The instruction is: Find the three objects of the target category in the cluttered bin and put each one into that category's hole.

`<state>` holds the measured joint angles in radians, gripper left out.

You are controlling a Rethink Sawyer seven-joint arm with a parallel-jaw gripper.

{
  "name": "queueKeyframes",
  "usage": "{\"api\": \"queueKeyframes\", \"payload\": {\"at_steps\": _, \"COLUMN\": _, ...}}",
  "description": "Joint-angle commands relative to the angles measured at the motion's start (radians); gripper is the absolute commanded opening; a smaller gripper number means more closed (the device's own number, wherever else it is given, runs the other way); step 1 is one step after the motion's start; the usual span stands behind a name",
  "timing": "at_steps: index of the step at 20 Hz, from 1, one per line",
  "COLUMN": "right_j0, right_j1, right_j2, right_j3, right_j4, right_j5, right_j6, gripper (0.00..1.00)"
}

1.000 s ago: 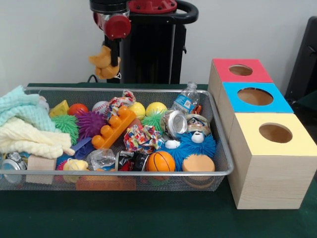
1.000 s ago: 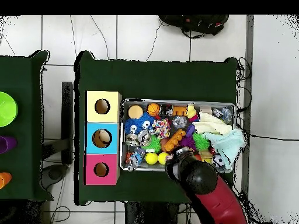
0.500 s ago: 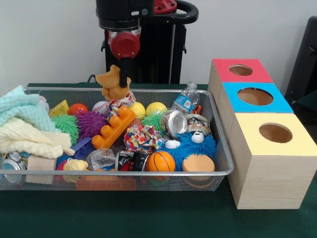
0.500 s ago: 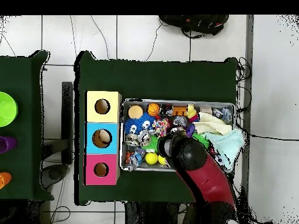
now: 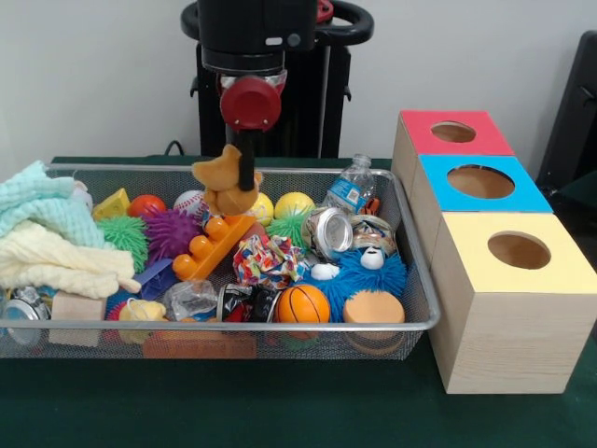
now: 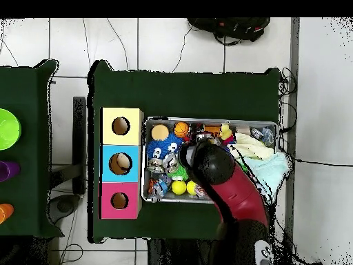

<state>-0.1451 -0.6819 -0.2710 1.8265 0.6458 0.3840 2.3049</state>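
Observation:
My gripper (image 5: 244, 174) hangs over the middle of the wire bin (image 5: 280, 326), shut on a tan-orange plush animal (image 5: 224, 187). The plush dangles just above an orange toy block (image 5: 210, 245) and a yellow ball (image 5: 259, 206). To the right stand three boxes with round holes: red (image 5: 453, 132), blue (image 5: 480, 181) and yellow (image 5: 519, 250). In the overhead view the arm's head (image 6: 207, 162) covers the bin's middle and hides both gripper and plush; the yellow box (image 6: 121, 125), blue box (image 6: 120, 163) and red box (image 6: 119, 201) lie left of the bin.
The bin is packed: folded towels (image 5: 47, 238) at the left, a purple spiky ball (image 5: 171, 231), a crushed can (image 5: 329, 231), a water bottle (image 5: 351, 189), a blue furry monster (image 5: 359, 273) and a small basketball (image 5: 303, 303). Green cloth (image 5: 280, 401) covers the table.
The arm has carried the plush animal rightward and lower in the front view, from above the bin's back part to above the toys in the bin's middle. The grip has held.

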Motion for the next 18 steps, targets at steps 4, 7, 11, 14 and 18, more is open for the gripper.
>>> {"api": "queueKeyframes", "payload": {"at_steps": 4, "right_j0": 0.134, "right_j1": -0.131, "right_j2": -0.009, "right_j3": -0.005, "right_j4": 0.054, "right_j5": 0.267, "right_j6": 0.456, "gripper": 0.00}}
{"api": "queueKeyframes", "payload": {"at_steps": 7, "right_j0": 0.163, "right_j1": -0.169, "right_j2": 0.012, "right_j3": 0.020, "right_j4": 0.073, "right_j5": 0.291, "right_j6": 0.475, "gripper": 0.00}}
{"api": "queueKeyframes", "payload": {"at_steps": 11, "right_j0": 0.271, "right_j1": -0.161, "right_j2": -0.040, "right_j3": 0.017, "right_j4": 0.044, "right_j5": 0.310, "right_j6": 0.552, "gripper": 0.00}}
{"api": "queueKeyframes", "payload": {"at_steps": 14, "right_j0": 0.333, "right_j1": -0.157, "right_j2": -0.059, "right_j3": 0.063, "right_j4": 0.039, "right_j5": 0.262, "right_j6": 0.558, "gripper": 0.00}}
{"api": "queueKeyframes", "payload": {"at_steps": 18, "right_j0": 0.358, "right_j1": -0.148, "right_j2": 0.010, "right_j3": 0.194, "right_j4": 0.086, "right_j5": 0.084, "right_j6": 0.482, "gripper": 0.00}}
